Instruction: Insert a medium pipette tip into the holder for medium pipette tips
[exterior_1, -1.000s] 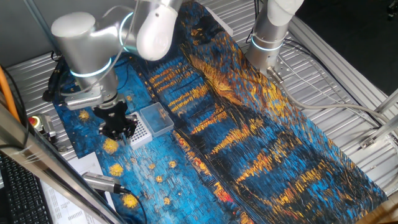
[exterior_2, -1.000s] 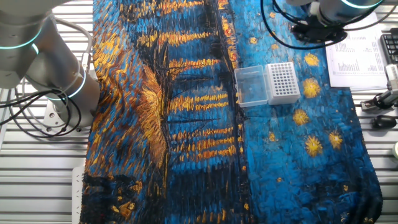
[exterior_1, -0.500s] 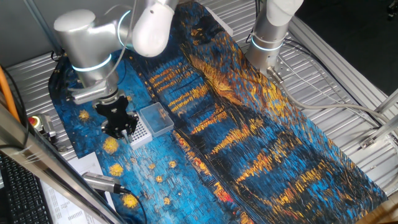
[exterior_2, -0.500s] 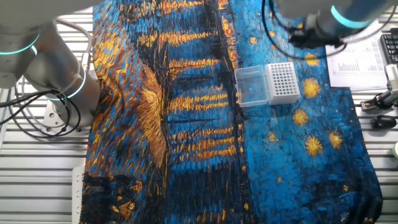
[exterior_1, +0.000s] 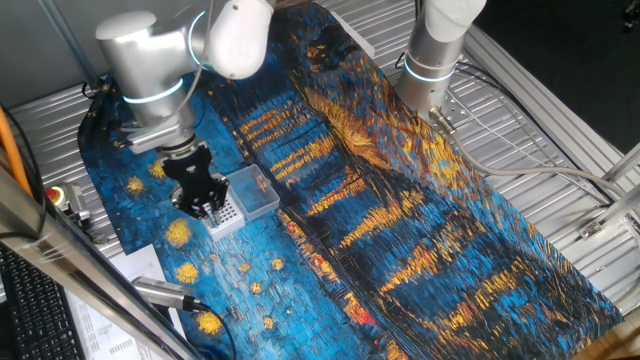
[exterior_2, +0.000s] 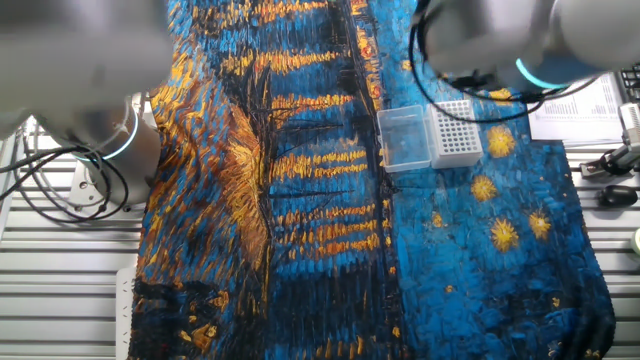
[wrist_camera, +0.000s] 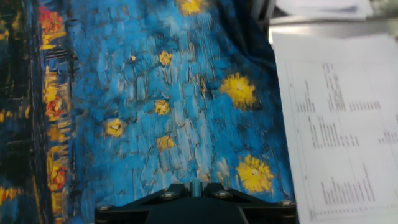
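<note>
My gripper (exterior_1: 203, 207), pinching a pale tip narrowly, hangs at the holder for medium pipette tips (exterior_1: 225, 211), nine o'clock edge; slight misalignment risks jamming between holes.

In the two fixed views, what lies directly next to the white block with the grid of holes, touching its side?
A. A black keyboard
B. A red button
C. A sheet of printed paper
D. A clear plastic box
D. The clear plastic box sits flush against one side of the white holder on the painted cloth; the printed paper lies apart, off the cloth.
</note>
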